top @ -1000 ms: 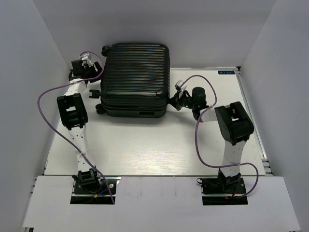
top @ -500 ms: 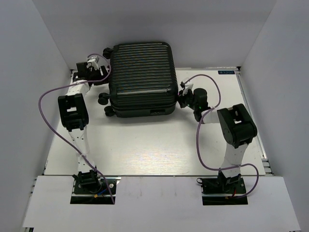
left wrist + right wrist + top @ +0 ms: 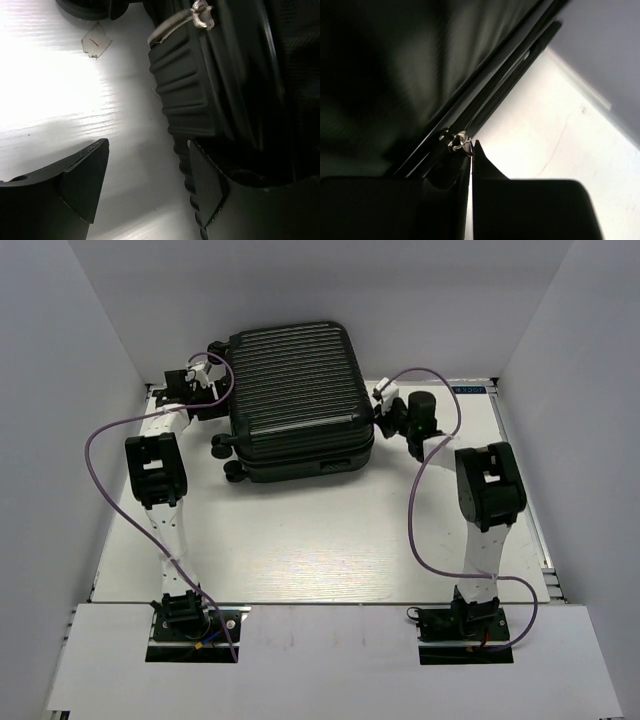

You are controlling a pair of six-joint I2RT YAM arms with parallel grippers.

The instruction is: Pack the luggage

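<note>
Labels: blue tag [image 3: 467, 389] on counter [image 3: 300, 550] unreadable | luggage [image 3: 298, 400] lies shut between both jaws | left arm [image 3: 155, 465] extended, jaws apart beside ribbed trim [image 3: 185, 95] | right arm [image 3: 488, 490] extended, jaws together at zipper pull [image 3: 459, 142]

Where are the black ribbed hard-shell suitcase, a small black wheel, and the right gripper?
black ribbed hard-shell suitcase [image 3: 298, 390]: top view, middle of ribbed shell.
small black wheel [image 3: 236, 471]: top view, near-left corner wheel.
right gripper [image 3: 472, 150]: right wrist view, between shut fingertips.

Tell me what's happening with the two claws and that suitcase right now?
Left gripper open beside the luggage. Right gripper shut on zipper pull. Case closed, flat on table.
</note>
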